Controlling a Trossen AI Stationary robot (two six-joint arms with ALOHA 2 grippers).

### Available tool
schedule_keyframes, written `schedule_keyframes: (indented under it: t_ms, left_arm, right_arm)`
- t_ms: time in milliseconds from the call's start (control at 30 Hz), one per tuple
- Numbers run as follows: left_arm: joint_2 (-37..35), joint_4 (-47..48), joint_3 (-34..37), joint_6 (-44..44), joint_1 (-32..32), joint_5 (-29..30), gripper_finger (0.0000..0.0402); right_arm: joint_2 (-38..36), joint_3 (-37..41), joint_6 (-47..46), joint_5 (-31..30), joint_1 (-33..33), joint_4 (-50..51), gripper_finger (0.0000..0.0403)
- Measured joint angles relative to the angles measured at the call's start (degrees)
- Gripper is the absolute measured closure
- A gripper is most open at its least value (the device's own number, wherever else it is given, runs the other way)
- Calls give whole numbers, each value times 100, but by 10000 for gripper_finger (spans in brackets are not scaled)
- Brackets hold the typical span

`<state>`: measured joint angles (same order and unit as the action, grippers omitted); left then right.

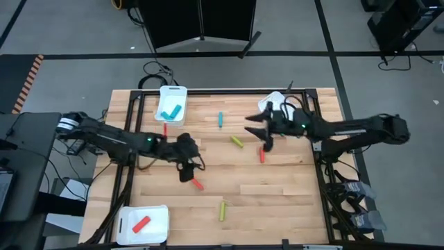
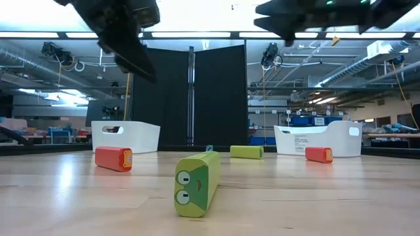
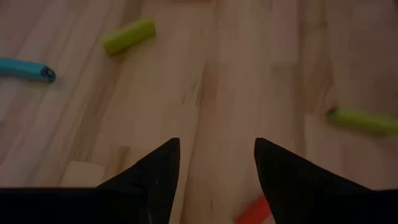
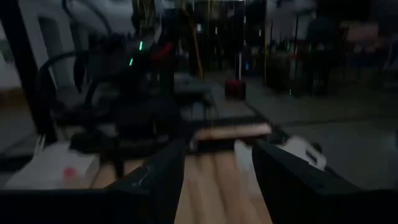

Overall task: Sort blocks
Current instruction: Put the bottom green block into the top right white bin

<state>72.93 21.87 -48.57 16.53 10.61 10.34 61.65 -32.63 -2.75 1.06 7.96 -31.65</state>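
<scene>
Blocks: scattered on wooden table point(image 1: 277, 194) — red block point(image 1: 198, 184) beside left gripper point(image 1: 186, 172), yellow-green block point(image 1: 223, 210) nearer front edge, teal block point(image 1: 220, 120) far side | two teal in far white tray point(image 1: 164, 97) (one red in near tray point(image 1: 156, 217)) | left gripper: fingers apart, empty, above table | right gripper point(image 1: 266, 139): parted, empty — raised above red block point(image 1: 262, 155).

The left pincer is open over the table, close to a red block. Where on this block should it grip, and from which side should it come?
Grip the red block at its middle, across the narrow width, coming straight down from above. It lies flat on the table, turned diagonally, with nothing touching it, so both long sides are free. The left pincer is open just beside it and would likely need to turn so its fingers face those long sides.
</scene>
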Motion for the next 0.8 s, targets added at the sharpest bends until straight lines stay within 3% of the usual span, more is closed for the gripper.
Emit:
schedule_keyframes:
  t_ms: [233,433,633,800]
  left_arm:
    - [1132,709,-1188,-600,-4,-161,188]
    - [2118,807,-2155,-1380,64,-404,188]
    - [3018,1301,-3118,-1805,160,-439,188]
    - [3462,1518,-3496,-2090,224,-446,188]
  right_arm:
    - [-828,25,88,-1227,-1113,1740,187]
    - [-931,25,176,-1928,-1822,1859,177]
    - [-1043,25,221,-2134,-2204,1850,177]
    - [-1124,25,315,-2343,-2516,1861,178]
